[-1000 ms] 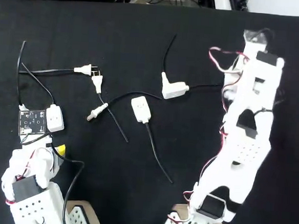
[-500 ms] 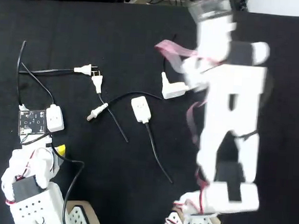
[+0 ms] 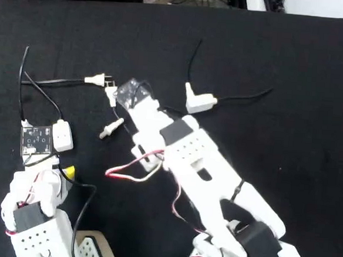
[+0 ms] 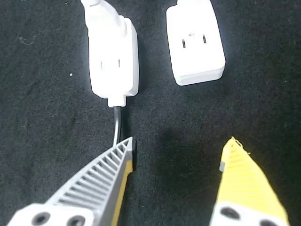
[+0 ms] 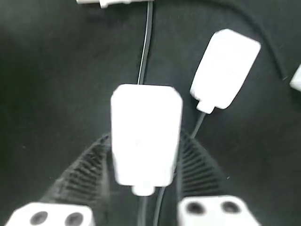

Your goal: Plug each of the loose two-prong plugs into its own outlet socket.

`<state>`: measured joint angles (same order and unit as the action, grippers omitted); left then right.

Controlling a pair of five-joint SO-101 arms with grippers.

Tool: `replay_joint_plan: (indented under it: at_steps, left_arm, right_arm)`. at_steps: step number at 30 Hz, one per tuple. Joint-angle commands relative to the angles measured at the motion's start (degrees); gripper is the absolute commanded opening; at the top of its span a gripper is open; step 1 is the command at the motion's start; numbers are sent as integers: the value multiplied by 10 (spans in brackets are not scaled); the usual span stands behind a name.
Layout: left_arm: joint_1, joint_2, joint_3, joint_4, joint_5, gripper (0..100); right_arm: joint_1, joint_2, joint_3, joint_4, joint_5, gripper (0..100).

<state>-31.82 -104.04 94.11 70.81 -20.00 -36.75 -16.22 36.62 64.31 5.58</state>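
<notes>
My right gripper (image 3: 130,93) hangs over the middle of the black table, near two white two-prong plugs (image 3: 111,93). In the right wrist view its grey fingers (image 5: 89,165) stand apart on either side of a white outlet socket (image 5: 146,134); whether they touch it I cannot tell. A second socket (image 5: 225,75) lies beside it. A third plug (image 3: 110,127) lies left of the arm. My left gripper (image 4: 181,140), open and empty, sits at the near left (image 3: 60,169). Two white sockets (image 4: 113,61) (image 4: 195,42) lie just ahead of it.
An angled white socket (image 3: 200,101) with its cord lies at centre back. A dark square board (image 3: 36,139) sits beside a white socket (image 3: 62,135) at the left. Black cords loop over the left half. The table's right half has free room.
The right arm has swung from the table's right side across to the middle and now covers the centre socket. The left arm and the plugs have not moved.
</notes>
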Motion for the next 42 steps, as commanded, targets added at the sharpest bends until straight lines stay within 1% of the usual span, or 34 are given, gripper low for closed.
replay_joint_plan:
  at_steps: [1, 4, 6, 8, 10, 12, 14, 17, 19, 20, 22, 25, 30, 35, 37, 42]
  left_arm:
    - [4, -3, -15, -5, 3, 292]
    - [7, -3, -38, 16, 20, 292]
    - [7, -3, -67, 33, 43, 292]
    - [4, -3, -95, 34, 59, 292]
    - [12, -3, -127, 37, 61, 293]
    - [44, -2, -155, 38, 62, 293]
    - [95, 0, -168, 37, 72, 292]
    - [176, 7, -167, 22, 121, 293]
    - [222, 35, -173, -3, 155, 295]
    - [243, 59, -176, -20, 174, 295]
    - [284, 123, -193, -56, 216, 296]
    - [341, 258, -250, -94, 279, 297]
    - [412, 515, -391, -99, 360, 297]
    - [482, 710, -476, -98, 441, 297]
    - [502, 767, -489, -98, 459, 297]
    - [522, 862, -509, -102, 460, 292]
  right_arm:
    - [-23, -32, 14, -11, -11, 293]
    - [-44, -34, 11, 11, 17, 322]
    - [-44, -37, -10, 56, 41, 322]
    - [-33, -56, -36, 125, 56, 322]
    - [-5, -95, -55, 173, 56, 322]
    - [54, -153, -56, 192, 59, 319]
    - [137, -221, -44, 189, 60, 275]
    - [264, -315, -7, 156, 55, 123]
    - [321, -367, 40, 105, 40, 16]
    - [338, -386, 66, 76, 29, 15]
    - [360, -413, 115, 25, 13, 57]
    - [375, -409, 141, -18, -2, 60]
    - [404, -362, 133, -33, -6, 60]
    - [440, -296, 131, -77, -30, 60]
    - [447, -273, 131, -92, -34, 60]
    - [447, -242, 131, -116, -34, 60]
